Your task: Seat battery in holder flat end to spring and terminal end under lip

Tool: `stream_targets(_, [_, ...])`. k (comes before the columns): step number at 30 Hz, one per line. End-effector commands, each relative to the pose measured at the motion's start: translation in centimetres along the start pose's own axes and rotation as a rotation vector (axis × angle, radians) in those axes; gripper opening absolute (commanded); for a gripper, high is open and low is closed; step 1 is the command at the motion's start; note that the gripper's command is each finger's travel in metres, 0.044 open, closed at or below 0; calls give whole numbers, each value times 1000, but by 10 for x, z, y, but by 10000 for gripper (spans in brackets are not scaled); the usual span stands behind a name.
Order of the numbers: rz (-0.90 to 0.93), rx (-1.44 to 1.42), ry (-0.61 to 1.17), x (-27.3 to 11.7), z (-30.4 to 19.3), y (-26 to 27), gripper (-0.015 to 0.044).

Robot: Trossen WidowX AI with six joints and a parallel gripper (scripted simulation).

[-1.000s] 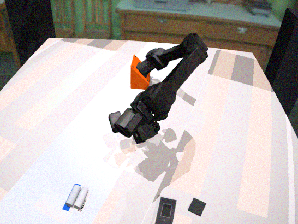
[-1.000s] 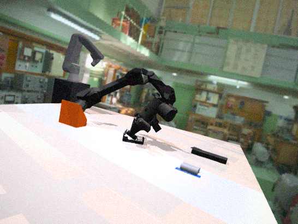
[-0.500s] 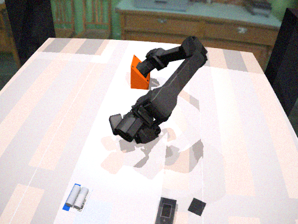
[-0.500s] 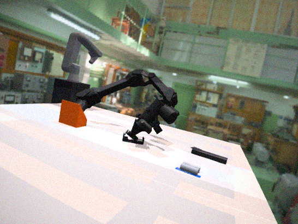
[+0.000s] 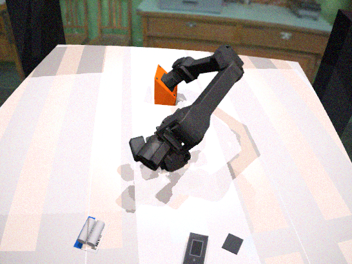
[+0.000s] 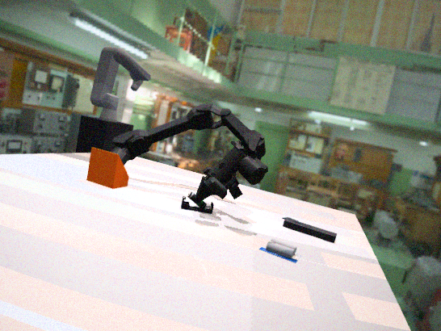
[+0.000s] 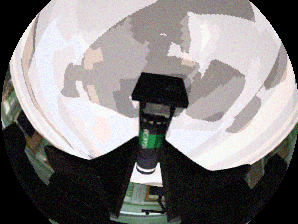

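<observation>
Battery [image 7: 149, 132], dark with a green band, is held between the fingers of the gripper [image 6: 201, 199] [image 7: 149, 141], which is narrowed firmly onto it but not fully closed. Black holder [image 6: 197, 208] [image 7: 160, 90] lies on the table [image 5: 109, 141] [image 6: 161, 258] directly beneath the fingertips, a raised end wall just beyond the battery's far end. Whether the battery is inside and fully seated cannot be confirmed; fingers mask part of it. Two grey cylinders [image 5: 91, 232] [image 6: 281, 249] rest side by side on a blue-and-white piece, well apart from the gripper on the side away from the orange base block [image 5: 164, 93] [image 6: 107, 169]. Out that way too lie a dark panelled device [image 5: 196, 248] [image 6: 308, 229] and, beside it, a dark square [image 5: 233, 243].
</observation>
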State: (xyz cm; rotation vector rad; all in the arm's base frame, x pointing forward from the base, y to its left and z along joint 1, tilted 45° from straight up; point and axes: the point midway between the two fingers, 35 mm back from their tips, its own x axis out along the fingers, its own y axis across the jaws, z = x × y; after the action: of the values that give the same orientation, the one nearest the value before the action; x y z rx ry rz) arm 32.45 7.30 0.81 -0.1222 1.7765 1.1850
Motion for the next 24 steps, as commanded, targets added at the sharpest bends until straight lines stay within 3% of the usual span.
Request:
stream_targets(1, [-2,0,-9,-3,5,-1,66])
stream_targets(24, [4,0,-44,-4,10,-2,66])
